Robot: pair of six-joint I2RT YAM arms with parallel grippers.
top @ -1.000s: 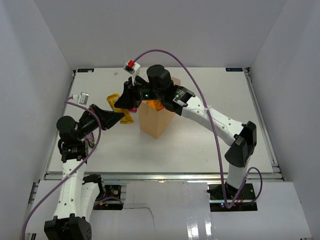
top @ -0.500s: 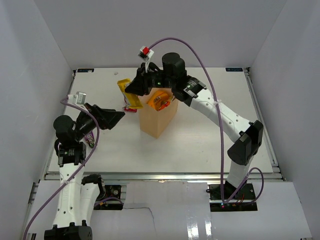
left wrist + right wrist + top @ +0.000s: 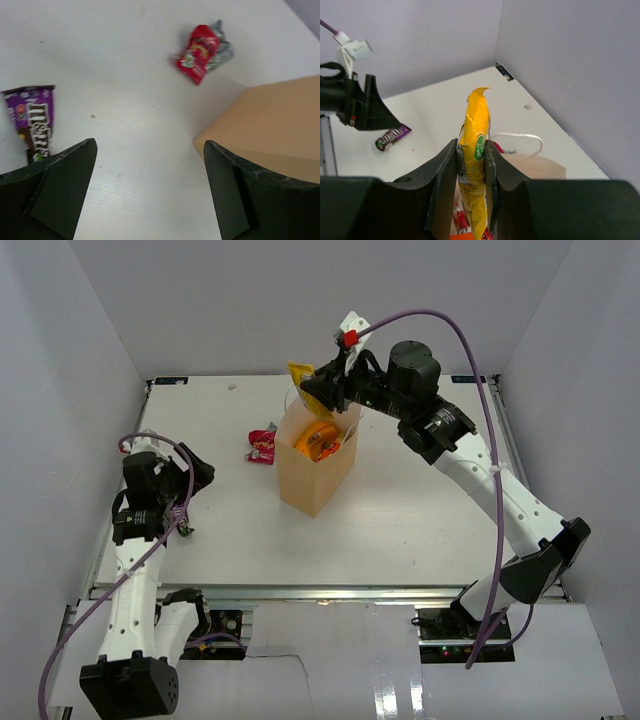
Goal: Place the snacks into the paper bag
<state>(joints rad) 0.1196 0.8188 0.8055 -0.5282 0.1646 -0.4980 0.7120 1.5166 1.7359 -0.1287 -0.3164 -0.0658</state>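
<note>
The tan paper bag [image 3: 312, 480] stands upright mid-table, with an orange bag [image 3: 318, 440] showing in its open mouth. My right gripper [image 3: 318, 390] is shut on a yellow packet [image 3: 474, 160], which hangs upright above the paper bag's [image 3: 542, 167] far left rim. A red packet [image 3: 262, 445] lies on the table just left of the bag. A dark purple packet [image 3: 32, 120] lies near my left gripper [image 3: 150, 170]. That gripper hovers open over bare table with nothing between its fingers, at the table's left side [image 3: 200, 475].
The paper bag's white cord handle [image 3: 520, 136] loops up behind the yellow packet. White walls close off the table at the back and on both sides. The right arm's purple cable [image 3: 470, 350] arcs over the right half.
My right gripper has carried the yellow packet up and to the right, over the bag's mouth. My left gripper has opened wide and drawn back to the left.
</note>
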